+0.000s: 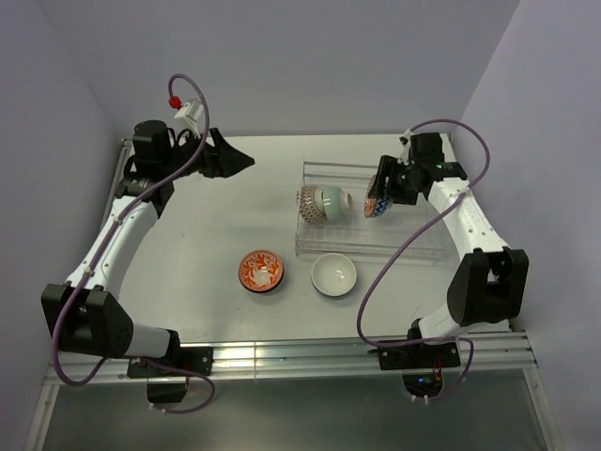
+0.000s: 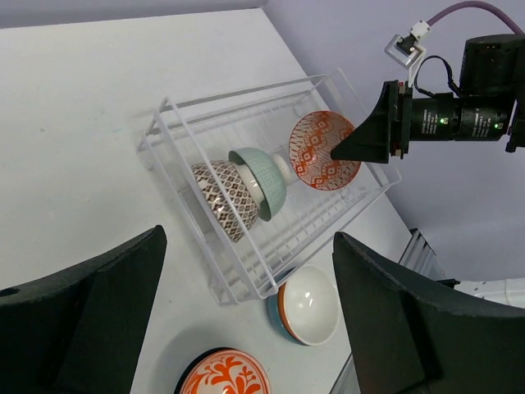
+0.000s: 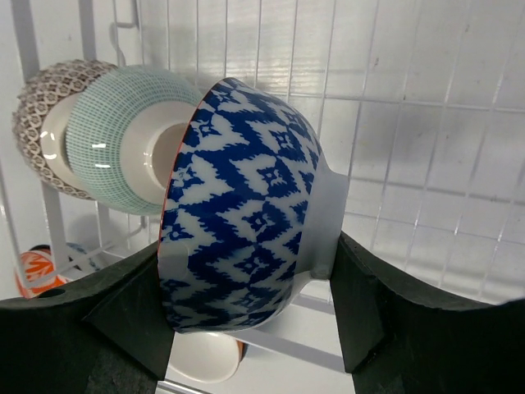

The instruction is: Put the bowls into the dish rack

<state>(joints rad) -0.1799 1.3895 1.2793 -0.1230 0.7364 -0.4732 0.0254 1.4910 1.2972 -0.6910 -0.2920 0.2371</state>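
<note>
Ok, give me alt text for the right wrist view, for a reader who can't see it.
The right pincer grips a blue-and-white patterned bowl, held on edge over the wire dish rack. Behind it, a pale green bowl and a brown-patterned bowl stand on edge in the rack, one against the other.

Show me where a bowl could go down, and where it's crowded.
Free: the table left of the dish rack, out to the open left tool; also the rack's far strip. Crowded: brown bowl and green bowl leaning together, right tool holding the blue bowl beside them; orange bowl and white bowl in front.
</note>
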